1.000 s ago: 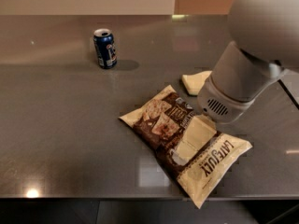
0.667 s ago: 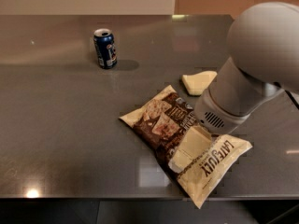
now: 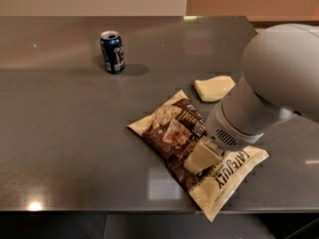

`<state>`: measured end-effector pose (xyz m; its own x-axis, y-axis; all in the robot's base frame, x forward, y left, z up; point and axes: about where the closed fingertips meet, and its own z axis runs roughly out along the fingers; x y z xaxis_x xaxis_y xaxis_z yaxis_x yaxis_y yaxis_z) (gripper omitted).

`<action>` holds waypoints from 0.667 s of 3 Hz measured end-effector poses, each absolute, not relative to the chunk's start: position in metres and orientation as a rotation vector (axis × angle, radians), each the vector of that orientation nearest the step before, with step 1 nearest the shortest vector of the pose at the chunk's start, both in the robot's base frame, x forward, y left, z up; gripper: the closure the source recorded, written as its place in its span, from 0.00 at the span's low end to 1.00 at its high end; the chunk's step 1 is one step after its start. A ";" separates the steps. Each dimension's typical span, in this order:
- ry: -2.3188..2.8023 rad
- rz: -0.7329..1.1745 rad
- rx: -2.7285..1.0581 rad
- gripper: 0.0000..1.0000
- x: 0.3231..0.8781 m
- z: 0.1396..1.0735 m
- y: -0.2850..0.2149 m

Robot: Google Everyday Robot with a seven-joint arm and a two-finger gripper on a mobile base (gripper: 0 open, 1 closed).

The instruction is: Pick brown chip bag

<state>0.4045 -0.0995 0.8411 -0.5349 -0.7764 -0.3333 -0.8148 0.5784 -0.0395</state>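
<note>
Looks to be at the grasp step of picking the brown chip bag (image 3: 167,131). Finds that bag lying flat near the front edge of the dark table (image 3: 65,128), set on a slant, with one cream end pointing toward the left and the lettered cream end toward the front right. Shows the gripper (image 3: 202,157) down at the bag's middle, where the dark centre meets the lettered end, touching it or just above; cannot tell which. Cannot tell either whether spread apart, drawn together or clamped on the bag, with the bulky pale arm (image 3: 271,88) covering much of it. Calls next, most likely, for a firm pinch on the crinkly film, then a straight lift, watching that the bag rises and does not slip free. Needs care around the pale yellow block (image 3: 214,87) lying near the bag's far side, apart from it. Counts one chip bag, one blue drink can (image 3: 111,51) standing upright well apart at the far left, one yellow block, one arm with one gripper.
</note>
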 end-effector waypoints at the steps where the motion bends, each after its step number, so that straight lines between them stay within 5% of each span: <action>1: 2.511 0.180 -1.271 0.64 0.405 0.843 -0.102; 2: 2.521 0.212 -1.228 0.89 0.406 0.854 -0.104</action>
<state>0.4056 -0.1039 0.8539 -0.5752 -0.7373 -0.3543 -0.7862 0.6180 -0.0097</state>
